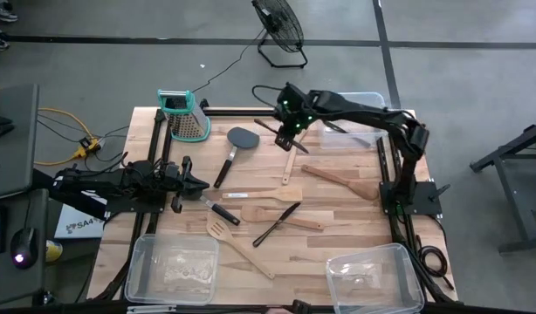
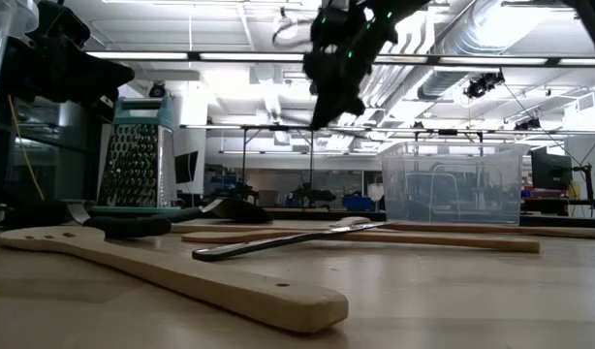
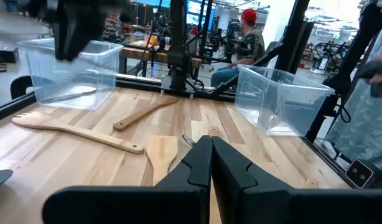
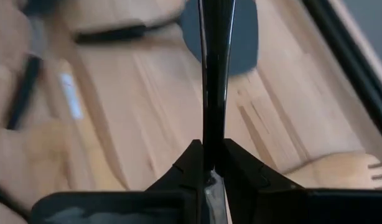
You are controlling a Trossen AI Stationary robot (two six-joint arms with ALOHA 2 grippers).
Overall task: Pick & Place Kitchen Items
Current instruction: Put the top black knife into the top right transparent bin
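Observation:
My right gripper [image 1: 286, 129] hangs high over the table's far middle, shut on a thin black tool [image 4: 216, 68]. In the low view it shows at the top [image 2: 328, 92]. Below it lie a black turner [image 1: 240, 139] and a wooden spoon [image 1: 290, 162]. Wooden spatulas [image 1: 261, 194], a slotted turner [image 1: 236, 242] and another thin black tool [image 1: 278, 223] lie flat across the middle of the table. My left gripper [image 1: 202, 184] waits shut at the table's left edge, its fingers level [image 3: 211, 149], touching nothing. My right gripper pinches the thin black tool between its two fingers [image 4: 190, 163]. The tool's shaft [image 4: 211, 134] runs crosswise to the fingers, which slant down from the table's right. It is lifted clear of the table.
A metal grater with a teal top [image 1: 184, 115] stands at the far left. One clear bin [image 1: 353, 131] sits at the far right, under the right arm. Two more bins [image 1: 170, 266] [image 1: 374, 277] sit at the near edge. A wooden spatula [image 1: 342, 180] lies to the right.

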